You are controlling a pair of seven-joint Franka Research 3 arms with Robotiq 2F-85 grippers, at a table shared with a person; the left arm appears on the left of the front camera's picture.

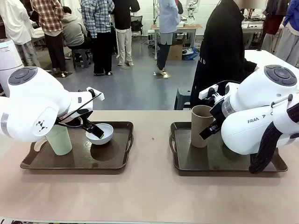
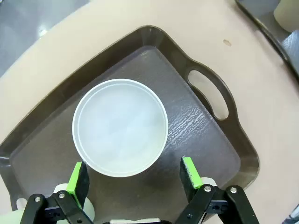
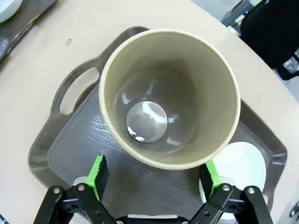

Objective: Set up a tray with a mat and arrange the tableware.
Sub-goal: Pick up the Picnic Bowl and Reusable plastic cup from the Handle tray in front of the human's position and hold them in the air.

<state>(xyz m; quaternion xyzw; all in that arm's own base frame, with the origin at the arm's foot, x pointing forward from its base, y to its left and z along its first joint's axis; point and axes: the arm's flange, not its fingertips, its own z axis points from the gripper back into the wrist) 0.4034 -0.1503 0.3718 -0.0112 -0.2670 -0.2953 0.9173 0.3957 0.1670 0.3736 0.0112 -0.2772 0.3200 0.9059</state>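
Here, both pincers stand apart, gripping nothing. The left gripper (image 2: pixel 133 176) hangs over a smooth, round white bowl (image 2: pixel 120 127) on a dark, wood-grained left tray (image 1: pixel 117 158) with cut-out handles, lower left of the front view, beside a pale green cup (image 1: pixel 60 139). The right gripper (image 3: pixel 155 176) hangs close by a glossy, tall taupe cup (image 3: pixel 170 98) on a matching right tray (image 1: pixel 210 161), a small pale bowl (image 3: pixel 245 163) nearby. The tabletop (image 1: pixel 149 196) is matte beige, with a grey floor (image 1: pixel 140 88) beyond.

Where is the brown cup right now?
In the front view the brown-taupe cup stands upright on the right-hand tray, at its left end, just ahead of the open right gripper; a pale bowl sits beside it.
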